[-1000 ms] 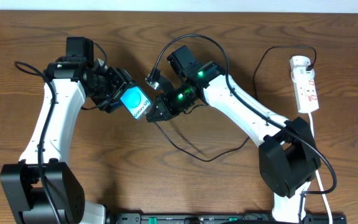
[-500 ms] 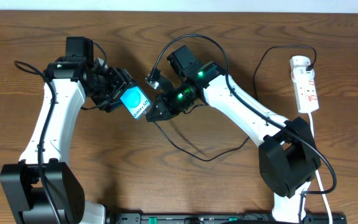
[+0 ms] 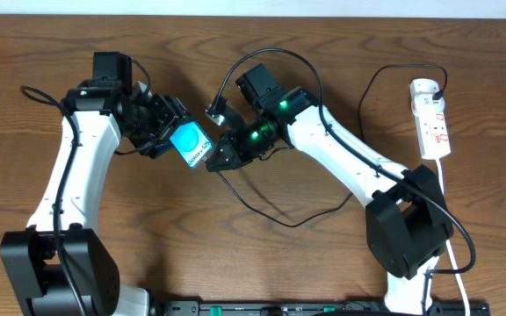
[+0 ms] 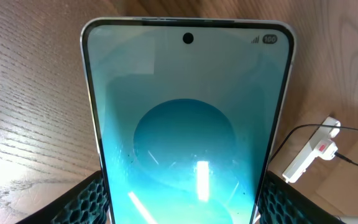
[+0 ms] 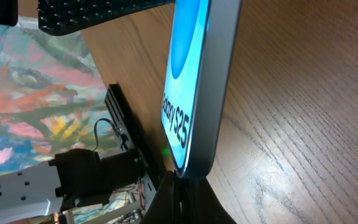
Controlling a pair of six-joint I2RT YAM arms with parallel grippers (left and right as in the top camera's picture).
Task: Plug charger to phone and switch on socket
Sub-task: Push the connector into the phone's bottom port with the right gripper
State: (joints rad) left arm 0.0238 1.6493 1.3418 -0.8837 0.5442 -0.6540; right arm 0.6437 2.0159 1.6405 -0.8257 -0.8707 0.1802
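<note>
Plugging-in is the step in hand. The left fingers (image 4: 79,202), honeycomb-padded, clamp the glossy, round-cornered phone (image 3: 190,142) at 10 o'clock over the woodgrain tabletop (image 3: 235,263). At its 4 o'clock end the right fingers (image 3: 220,158) pinch the thin black charger (image 3: 292,225) (tip hidden). The next move calls for exact port alignment. The white socket (image 3: 430,118) lies at 2 o'clock.

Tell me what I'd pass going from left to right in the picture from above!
left arm → left fingers holding the phone → right fingers pinching the charger → socket. The charger's cable loops too far across to get one spot.
</note>
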